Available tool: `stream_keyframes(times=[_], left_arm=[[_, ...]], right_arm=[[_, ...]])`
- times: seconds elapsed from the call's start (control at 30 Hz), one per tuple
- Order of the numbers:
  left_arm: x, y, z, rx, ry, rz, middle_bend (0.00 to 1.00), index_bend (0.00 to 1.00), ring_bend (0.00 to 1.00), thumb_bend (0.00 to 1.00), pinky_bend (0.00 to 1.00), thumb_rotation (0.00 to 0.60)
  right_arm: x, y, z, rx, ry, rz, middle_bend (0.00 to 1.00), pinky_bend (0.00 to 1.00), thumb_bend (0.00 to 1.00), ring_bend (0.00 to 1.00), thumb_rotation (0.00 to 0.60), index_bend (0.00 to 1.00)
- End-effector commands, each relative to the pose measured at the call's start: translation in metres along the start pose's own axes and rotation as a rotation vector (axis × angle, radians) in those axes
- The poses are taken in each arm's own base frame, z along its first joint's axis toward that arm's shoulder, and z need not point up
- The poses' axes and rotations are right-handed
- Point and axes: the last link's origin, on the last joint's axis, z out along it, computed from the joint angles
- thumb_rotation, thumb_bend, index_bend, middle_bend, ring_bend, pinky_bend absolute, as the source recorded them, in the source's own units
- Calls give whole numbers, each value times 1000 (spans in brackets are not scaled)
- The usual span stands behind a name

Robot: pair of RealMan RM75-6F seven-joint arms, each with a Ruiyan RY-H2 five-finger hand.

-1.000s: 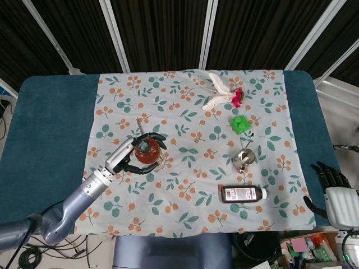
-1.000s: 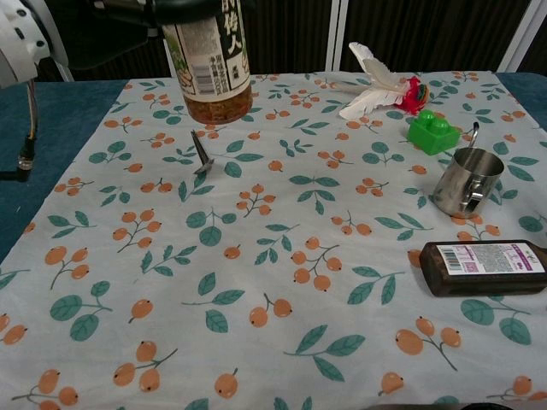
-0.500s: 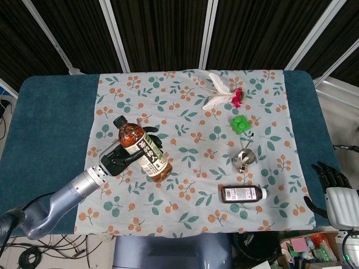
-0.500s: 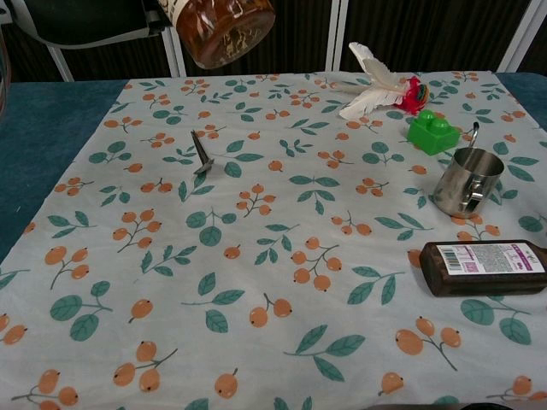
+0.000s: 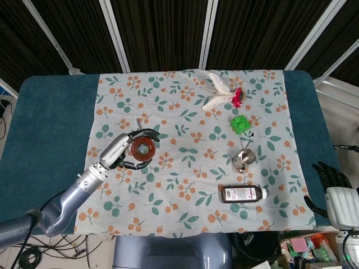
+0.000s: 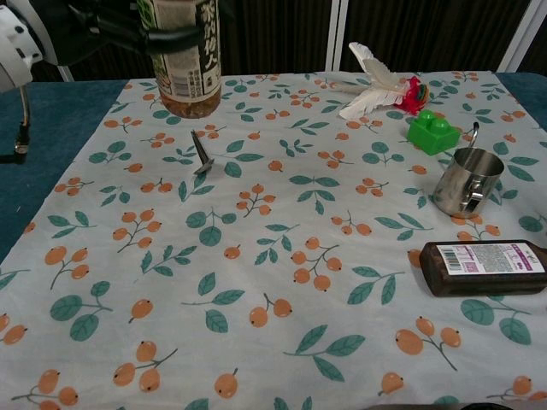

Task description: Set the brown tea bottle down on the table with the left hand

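Note:
The brown tea bottle (image 6: 183, 60) hangs upright above the flowered cloth, its base off the table. From the head view I look straight down on its cap (image 5: 142, 149). My left hand (image 5: 126, 151) grips the bottle around its body, with fingers (image 6: 171, 38) wrapped over the label. My right hand (image 5: 332, 180) rests off the table's right edge, fingers apart and holding nothing; the chest view does not show it.
A metal razor (image 6: 202, 154) lies on the cloth close to the bottle. To the right are a feather toy (image 6: 380, 85), a green brick (image 6: 434, 132), a metal cup (image 6: 466, 181) and a dark medicine bottle (image 6: 483, 266) lying flat.
The bottle was tilted over half a second ago; it is now upright again in my left hand and sits lower in the chest view. The right hand has not moved.

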Motion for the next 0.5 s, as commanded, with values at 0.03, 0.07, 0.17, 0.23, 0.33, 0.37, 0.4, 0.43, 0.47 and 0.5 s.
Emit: stream_keyframes(times=[0.03, 0.07, 0.17, 0.23, 0.33, 0.37, 0.4, 0.43, 0.47, 0.5], left_arm=[[-46, -25, -6, -15, 143, 724, 316, 249, 256, 536, 331, 600], [-49, -25, -6, -4, 127, 672, 317, 252, 256, 536, 331, 600], [-55, -17, -6, 62, 66, 391, 318, 255, 256, 536, 331, 600], [-56, -6, -5, 115, 20, 168, 317, 255, 256, 536, 331, 600], [-51, 10, -4, 191, -37, -133, 313, 249, 256, 536, 331, 600], [-49, 13, -5, 208, -47, -204, 313, 249, 256, 536, 331, 600], [-47, 17, -5, 226, -59, -276, 312, 249, 256, 537, 331, 600], [-46, 20, -6, 247, -72, -362, 311, 249, 256, 537, 331, 600], [-45, 22, -6, 264, -85, -429, 310, 249, 256, 537, 331, 600], [-43, 23, -7, 290, -101, -518, 309, 249, 256, 537, 331, 600]], right_arm=[[0, 0, 0, 0, 1, 0, 92, 186, 157, 130, 600, 151], [0, 0, 0, -1, 1, 1, 92, 186, 157, 129, 600, 151], [0, 0, 0, -1, 1, 2, 92, 186, 157, 130, 600, 151], [0, 0, 0, 0, 0, 3, 92, 186, 157, 130, 600, 151], [0, 0, 0, 0, -1, 4, 92, 186, 157, 129, 600, 151], [0, 0, 0, 1, -1, 4, 92, 186, 157, 129, 600, 151], [0, 0, 0, 1, -1, 3, 92, 186, 158, 130, 600, 151], [0, 0, 0, 1, -1, 4, 92, 186, 158, 130, 600, 151], [0, 0, 0, 1, -1, 4, 92, 186, 157, 130, 600, 151], [0, -1, 0, 1, 0, 4, 92, 186, 157, 130, 600, 151]])
